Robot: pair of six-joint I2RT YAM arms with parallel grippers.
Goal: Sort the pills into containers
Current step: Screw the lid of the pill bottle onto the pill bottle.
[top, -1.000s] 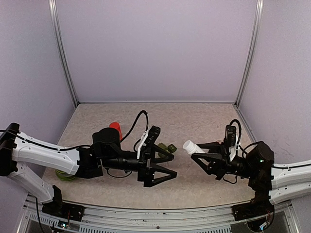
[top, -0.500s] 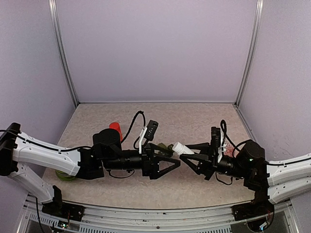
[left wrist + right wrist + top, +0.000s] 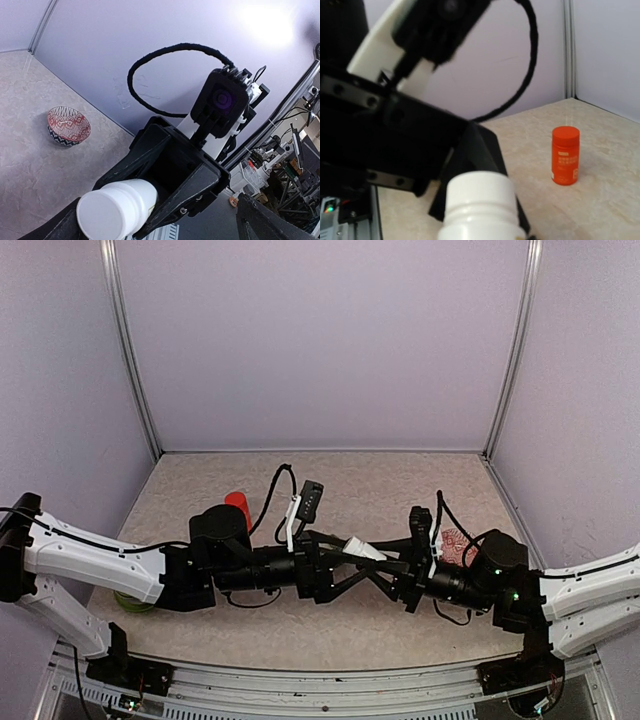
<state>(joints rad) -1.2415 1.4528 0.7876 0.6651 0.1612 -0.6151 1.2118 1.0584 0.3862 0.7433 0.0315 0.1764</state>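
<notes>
Three views are available to me, and in all of them I can make out containers. In the top view the two claws meet above the middle of the bench (image 3: 420, 490) and cover that patch.

1. Right claw (image 3: 388, 560): closed down on a white bottle (image 3: 116, 209) and gripping it around the body. The bottle lies roughly level, with its cap end pointing toward the left arm. In the right wrist view the cap fills the lower centre of the picture.

2. Left claw (image 3: 360, 558): jaws at full spread, holding nothing. In the left wrist view its fingers (image 3: 270, 222) stand on either side of the bottle's cap end. I cannot tell whether either finger touches the bottle.

3. Alignment: the two claws face each other nearly head-on. The right wrist camera looks straight at me in the left wrist view, with its black cable looping above it.

Surroundings, working outward:

- A red bottle (image 3: 565, 155) stands upright on the bench. In the top view it sits just behind the left arm's wrist section, apart from both claws.
- A patterned bowl (image 3: 68, 125), red and white with a dark band, rests on the bench just beyond the right forearm.
- A lime-green bowl (image 3: 130, 600) sits at the near left of the bench, mostly hidden under the left arm.
- Pale lilac walls enclose the bench on three sides.
</notes>
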